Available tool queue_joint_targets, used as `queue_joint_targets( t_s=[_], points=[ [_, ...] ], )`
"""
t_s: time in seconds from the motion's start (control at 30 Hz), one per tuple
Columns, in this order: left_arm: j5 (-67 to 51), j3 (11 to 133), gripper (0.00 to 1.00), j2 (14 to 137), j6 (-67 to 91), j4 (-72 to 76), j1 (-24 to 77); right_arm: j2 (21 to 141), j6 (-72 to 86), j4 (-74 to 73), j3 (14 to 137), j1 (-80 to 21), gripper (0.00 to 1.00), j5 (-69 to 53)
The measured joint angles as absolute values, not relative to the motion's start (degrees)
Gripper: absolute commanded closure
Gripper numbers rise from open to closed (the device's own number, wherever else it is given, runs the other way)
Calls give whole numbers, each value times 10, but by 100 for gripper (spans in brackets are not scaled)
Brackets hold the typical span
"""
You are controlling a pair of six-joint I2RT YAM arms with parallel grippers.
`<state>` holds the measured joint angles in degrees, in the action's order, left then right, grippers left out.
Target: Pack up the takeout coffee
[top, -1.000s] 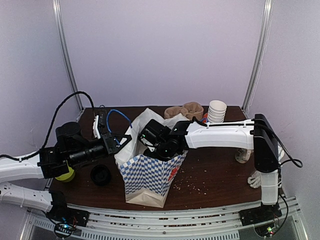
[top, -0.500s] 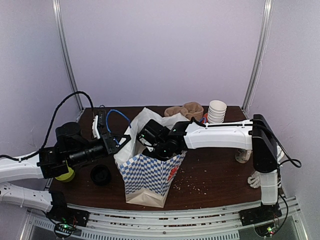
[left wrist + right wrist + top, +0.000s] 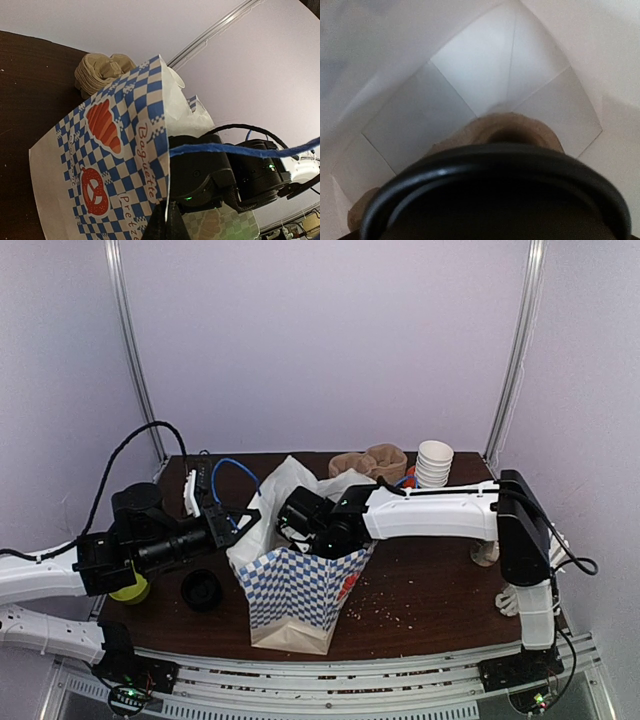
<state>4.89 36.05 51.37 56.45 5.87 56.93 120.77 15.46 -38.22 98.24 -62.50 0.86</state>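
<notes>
Placing step: the coffee cup [image 3: 495, 200] is deep in the bag [image 3: 295, 592], whose rim the left jaws pinch; the right jaws are wide open, and next they should lift out.

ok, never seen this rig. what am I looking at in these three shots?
Two robot arms bolted to a table, each ending in a two-finger gripper. The wide shot is from a fixed camera above and behind them; the other two come from wrist cameras. The left gripper pinches the rim of the bag. The right gripper reaches into the bag; its camera shows the coffee's lid close up, but not whether the fingers grip it. A cup stack and a round black object stand on the table.
</notes>
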Motion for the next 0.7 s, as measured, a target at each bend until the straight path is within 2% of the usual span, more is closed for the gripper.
queue_joint_targets(
  t_s=[0.27,0.7],
  points=[
    [49,367,100,519,560,50,569,1214,171,-442,1012,-628,0,-11],
    [48,373,100,527,554,41,569,1205,184,-462,1031,-632,0,-18]
  ],
)
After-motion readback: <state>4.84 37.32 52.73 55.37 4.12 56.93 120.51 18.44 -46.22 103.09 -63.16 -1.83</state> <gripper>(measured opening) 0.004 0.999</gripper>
